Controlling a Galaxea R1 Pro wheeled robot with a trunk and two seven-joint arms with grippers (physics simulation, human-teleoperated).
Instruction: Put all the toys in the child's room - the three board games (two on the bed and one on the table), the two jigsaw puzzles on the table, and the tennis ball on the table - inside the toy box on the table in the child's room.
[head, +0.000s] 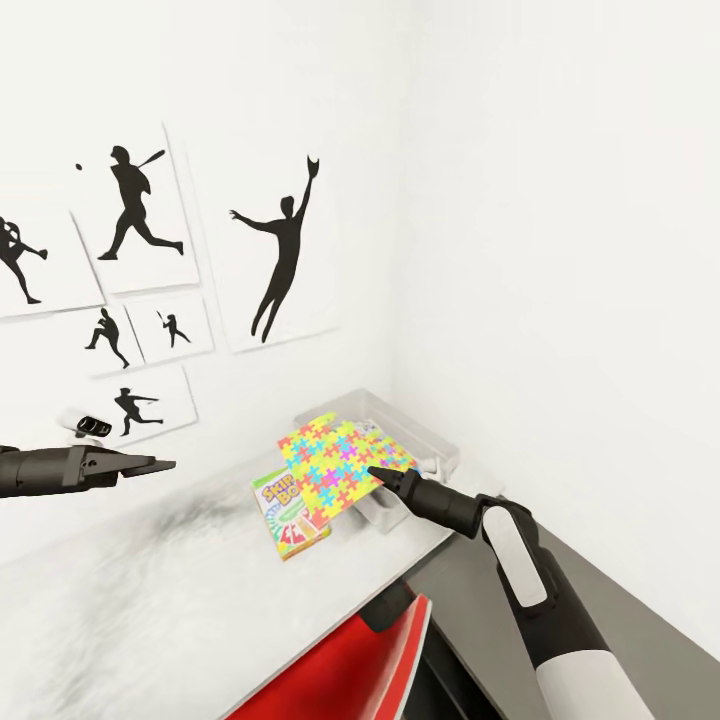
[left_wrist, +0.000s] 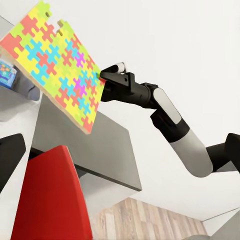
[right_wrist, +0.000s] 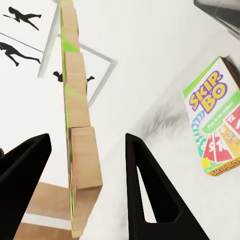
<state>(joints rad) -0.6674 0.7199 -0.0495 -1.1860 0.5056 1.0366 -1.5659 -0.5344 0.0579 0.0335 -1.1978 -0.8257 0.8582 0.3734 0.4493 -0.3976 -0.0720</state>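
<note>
My right gripper (head: 374, 474) pinches the near edge of the multicoloured flat jigsaw puzzle (head: 335, 463), tilted above the clear plastic toy box (head: 440, 448); I should level it before releasing. Left gripper (head: 165, 464) hangs empty, its opening unclear.

Head view: high, looking forward and down at the white table's (head: 150, 590) far corner by the walls.
Left wrist view: low off the table's edge, facing the right arm and the multicoloured flat jigsaw puzzle (left_wrist: 55, 62).
Right wrist view: very near, edge-on along that puzzle (right_wrist: 80, 145), toward the wall posters (right_wrist: 75, 65).
Shared: puzzle (head: 330, 465) in all three; green Skip-Bo board game box (head: 288, 515) (right_wrist: 215, 120) in head and right wrist views.
</note>
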